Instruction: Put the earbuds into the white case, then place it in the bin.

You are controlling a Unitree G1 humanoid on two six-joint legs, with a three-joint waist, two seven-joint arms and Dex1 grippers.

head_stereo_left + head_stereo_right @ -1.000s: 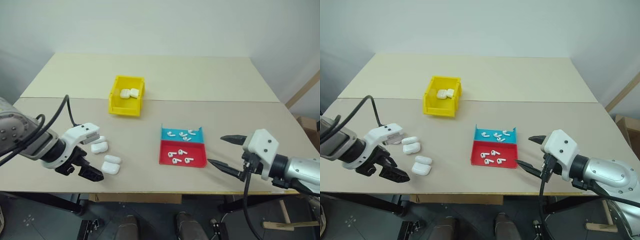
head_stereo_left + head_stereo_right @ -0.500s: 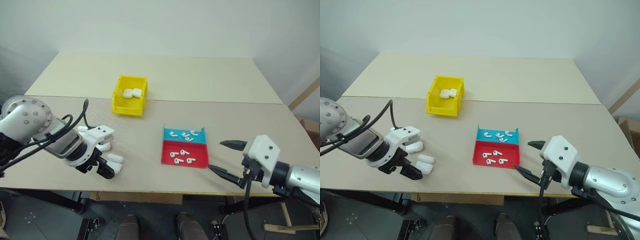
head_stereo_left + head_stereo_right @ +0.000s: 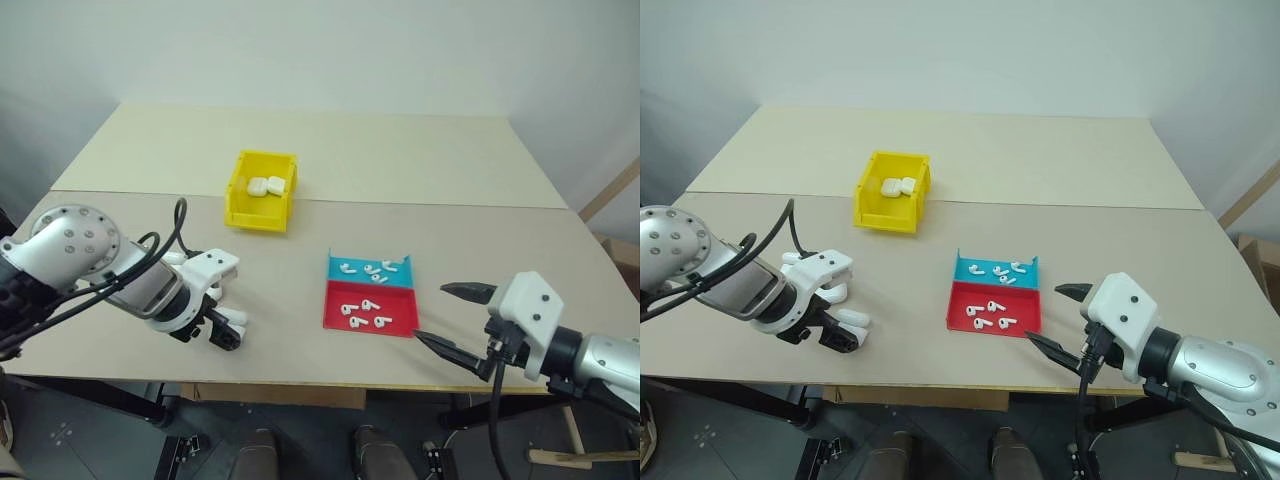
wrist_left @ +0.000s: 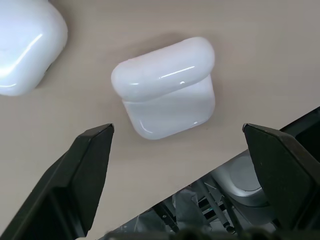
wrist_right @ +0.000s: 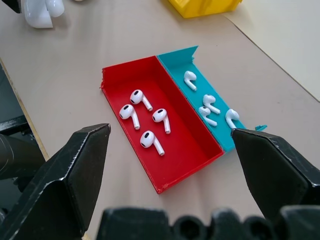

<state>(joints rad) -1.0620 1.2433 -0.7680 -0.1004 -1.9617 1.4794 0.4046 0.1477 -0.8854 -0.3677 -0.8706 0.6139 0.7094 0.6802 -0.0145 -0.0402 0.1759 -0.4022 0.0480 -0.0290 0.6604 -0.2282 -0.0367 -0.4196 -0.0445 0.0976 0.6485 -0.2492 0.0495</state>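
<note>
Tan table (image 3: 300, 300), left claw (image 4: 170, 150) wide, straddling white case (image 4: 165, 92)

Beige table (image 3: 480, 215): yellow bin (image 3: 260, 190), red-and-blue tray (image 3: 370, 293), with loose white cases (image 4: 167, 85) near the front left edge.

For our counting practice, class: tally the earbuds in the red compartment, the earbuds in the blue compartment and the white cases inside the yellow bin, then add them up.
earbuds in the red compartment: 4
earbuds in the blue compartment: 4
white cases in the yellow bin: 2
Total: 10
</note>
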